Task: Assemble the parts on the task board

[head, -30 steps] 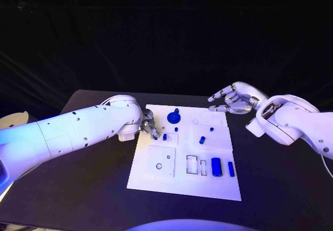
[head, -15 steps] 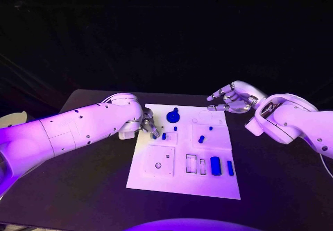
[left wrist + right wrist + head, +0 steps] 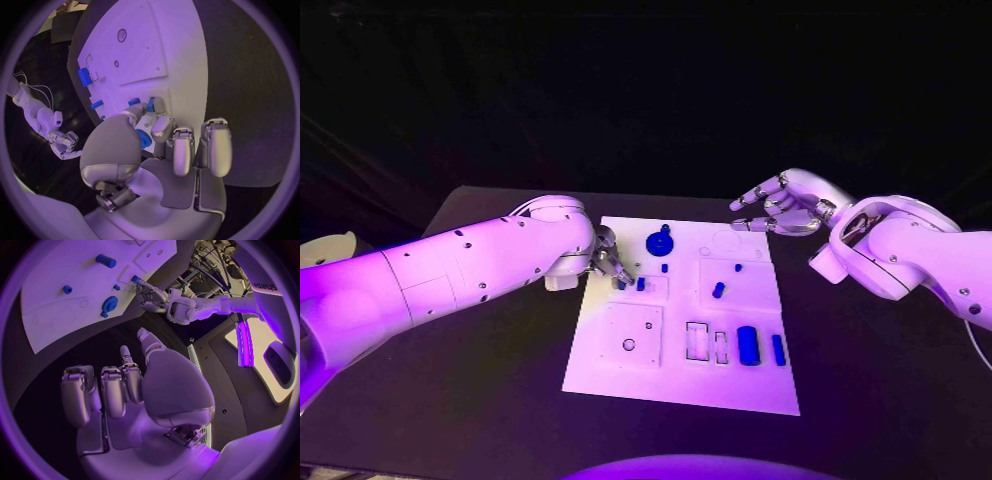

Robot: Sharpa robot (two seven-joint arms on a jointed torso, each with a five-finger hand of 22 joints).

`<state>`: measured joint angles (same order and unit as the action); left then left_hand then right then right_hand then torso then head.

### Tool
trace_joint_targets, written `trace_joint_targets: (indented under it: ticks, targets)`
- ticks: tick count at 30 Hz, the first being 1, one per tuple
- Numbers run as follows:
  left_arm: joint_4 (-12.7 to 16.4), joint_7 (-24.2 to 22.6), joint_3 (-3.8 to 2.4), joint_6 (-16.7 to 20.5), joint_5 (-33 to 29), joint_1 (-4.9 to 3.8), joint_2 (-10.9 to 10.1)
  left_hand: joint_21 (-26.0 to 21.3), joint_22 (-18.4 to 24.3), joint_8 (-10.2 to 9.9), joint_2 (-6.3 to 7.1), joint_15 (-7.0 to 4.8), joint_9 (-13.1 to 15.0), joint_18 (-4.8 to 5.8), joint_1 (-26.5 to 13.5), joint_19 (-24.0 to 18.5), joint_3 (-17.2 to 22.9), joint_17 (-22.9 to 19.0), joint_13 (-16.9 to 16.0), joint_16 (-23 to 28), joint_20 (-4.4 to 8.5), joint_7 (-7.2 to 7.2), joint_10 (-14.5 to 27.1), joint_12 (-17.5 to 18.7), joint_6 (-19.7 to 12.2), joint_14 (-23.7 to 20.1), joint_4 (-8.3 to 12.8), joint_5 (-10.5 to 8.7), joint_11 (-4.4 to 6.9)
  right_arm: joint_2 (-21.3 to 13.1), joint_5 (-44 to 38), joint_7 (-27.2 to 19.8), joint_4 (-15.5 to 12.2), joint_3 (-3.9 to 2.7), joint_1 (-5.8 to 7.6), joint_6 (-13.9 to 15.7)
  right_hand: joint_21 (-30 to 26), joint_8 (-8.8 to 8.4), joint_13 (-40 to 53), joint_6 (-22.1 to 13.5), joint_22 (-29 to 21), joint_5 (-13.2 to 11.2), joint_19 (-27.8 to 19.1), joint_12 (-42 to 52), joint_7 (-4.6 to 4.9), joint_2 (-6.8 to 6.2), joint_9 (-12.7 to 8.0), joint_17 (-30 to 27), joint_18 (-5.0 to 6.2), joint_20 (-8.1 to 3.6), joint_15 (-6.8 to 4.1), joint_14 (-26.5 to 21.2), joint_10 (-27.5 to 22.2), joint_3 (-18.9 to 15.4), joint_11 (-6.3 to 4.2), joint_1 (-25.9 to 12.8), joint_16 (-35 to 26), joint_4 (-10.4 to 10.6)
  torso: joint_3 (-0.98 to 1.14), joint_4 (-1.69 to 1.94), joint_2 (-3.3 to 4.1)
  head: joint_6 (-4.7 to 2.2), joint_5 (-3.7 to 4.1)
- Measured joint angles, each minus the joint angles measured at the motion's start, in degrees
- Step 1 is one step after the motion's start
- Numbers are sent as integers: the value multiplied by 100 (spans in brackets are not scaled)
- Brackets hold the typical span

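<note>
1. Your left hand pinches a small blue peg at the task board's left edge.
2. Your right hand hovers empty, fingers apart, beyond the board's far right corner.
3. Risk: tilting could jam the peg.

Dim room, violet light glaring on white surfaces; wrist views perhaps soft-edged.
</note>
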<state>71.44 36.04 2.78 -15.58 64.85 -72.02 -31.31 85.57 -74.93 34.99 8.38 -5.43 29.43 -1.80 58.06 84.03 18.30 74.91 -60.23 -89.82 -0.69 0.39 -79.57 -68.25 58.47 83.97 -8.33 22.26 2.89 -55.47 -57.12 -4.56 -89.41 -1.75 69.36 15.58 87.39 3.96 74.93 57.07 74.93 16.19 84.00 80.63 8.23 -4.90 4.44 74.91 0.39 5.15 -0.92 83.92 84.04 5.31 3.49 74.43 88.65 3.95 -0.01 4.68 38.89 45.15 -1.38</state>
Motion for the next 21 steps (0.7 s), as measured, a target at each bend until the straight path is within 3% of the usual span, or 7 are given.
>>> trace_joint_targets:
  ticks: [3,5,7,11,21]
  targets:
    - [7,-1,1,29,2,5,-8,2,0,-28,-27,0,-37,0,-67,0,-342,0,-12,0,0,11,0,-11,31,0,-187,-694,0,-1,0,0,0,0,0,0,0,0,0,0,0,0,0,0,0,0,0,0,0,0,0,0,0,0,0,0,0,0,0,0,0,-1,0]
    - [15,-5,1,55,2,9,-16,46,0,-28,-91,0,-53,0,-130,0,-575,0,-30,0,0,10,0,-29,32,0,-392,-1316,0,-1,0,0,0,0,0,0,0,0,0,0,0,0,0,0,0,0,0,0,0,0,0,0,0,0,0,0,0,0,0,0,0,-1,2]
    - [22,-6,2,83,1,13,-38,46,0,-28,-93,0,-77,0,-129,0,-772,0,-42,0,0,1,0,-50,42,0,-538,-1633,0,-2,0,0,0,0,0,0,0,0,0,0,0,0,0,0,0,0,0,0,0,0,0,0,0,0,0,0,0,0,0,0,0,-2,3]
    - [70,-6,-6,144,-5,25,-82,46,0,-28,-227,0,-112,0,5,0,-1003,0,-51,0,0,1,0,-54,43,0,-725,-1722,0,-4,0,0,0,0,0,0,0,0,-1,0,-1,0,0,0,0,0,0,0,0,0,0,0,0,0,0,0,0,0,-1,-1,1,-7,8]
    - [262,-16,-18,497,-90,62,-311,-83,1,-43,-303,0,-153,1,158,0,-1272,-1,33,0,0,63,17,8,-24,0,-833,-1611,-16,-17,1,-1,-1,0,0,-2,0,0,-1,0,-2,0,0,0,0,0,0,-1,0,0,0,0,0,0,0,0,0,0,-1,2,-2,-14,23]
